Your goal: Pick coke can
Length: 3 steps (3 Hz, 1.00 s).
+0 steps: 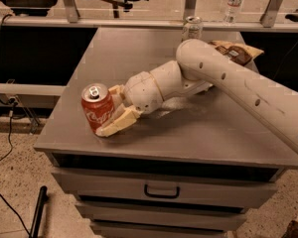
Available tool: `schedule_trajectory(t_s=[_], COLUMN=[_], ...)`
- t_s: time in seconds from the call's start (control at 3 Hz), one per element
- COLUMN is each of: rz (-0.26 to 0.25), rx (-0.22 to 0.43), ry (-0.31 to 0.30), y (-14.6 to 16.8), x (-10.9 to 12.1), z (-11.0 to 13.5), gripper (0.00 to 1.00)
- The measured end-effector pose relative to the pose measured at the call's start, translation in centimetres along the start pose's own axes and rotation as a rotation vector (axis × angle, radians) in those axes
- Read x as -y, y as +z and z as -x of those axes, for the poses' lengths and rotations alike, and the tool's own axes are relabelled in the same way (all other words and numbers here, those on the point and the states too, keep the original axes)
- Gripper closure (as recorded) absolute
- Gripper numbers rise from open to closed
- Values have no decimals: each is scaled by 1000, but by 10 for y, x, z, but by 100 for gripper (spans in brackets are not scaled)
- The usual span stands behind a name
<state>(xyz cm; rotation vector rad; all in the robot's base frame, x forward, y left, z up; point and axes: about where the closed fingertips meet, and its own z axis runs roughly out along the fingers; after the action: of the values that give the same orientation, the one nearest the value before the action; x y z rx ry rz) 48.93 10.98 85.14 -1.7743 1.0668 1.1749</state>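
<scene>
The coke can [97, 108], red with white script and a silver top, stands tilted a little on the grey cabinet top [139, 58] near its front left corner. My gripper [111, 111] reaches in from the right and its cream fingers [118, 124] are closed around the can's right side, one in front and one behind. The white arm [238, 83] stretches across the top from the right edge.
A pale green-and-silver can [191, 28] stands at the far edge of the cabinet top. A brown snack bag [237, 51] lies at the back right. A water bottle [234, 2] stands beyond the rail. Drawers [161, 190] face front below the top.
</scene>
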Motion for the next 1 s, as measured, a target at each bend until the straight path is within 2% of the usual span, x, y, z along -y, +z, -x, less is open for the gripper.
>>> schedule_trajectory(t_s=[0.33,0.67,1.0], rz=[7,15,-3], rx=[37,64,37], ry=[-32,-70,-91], y=[5,7,-1], x=[1,-2,-9], z=[9,33,78], gripper=[94,100,100])
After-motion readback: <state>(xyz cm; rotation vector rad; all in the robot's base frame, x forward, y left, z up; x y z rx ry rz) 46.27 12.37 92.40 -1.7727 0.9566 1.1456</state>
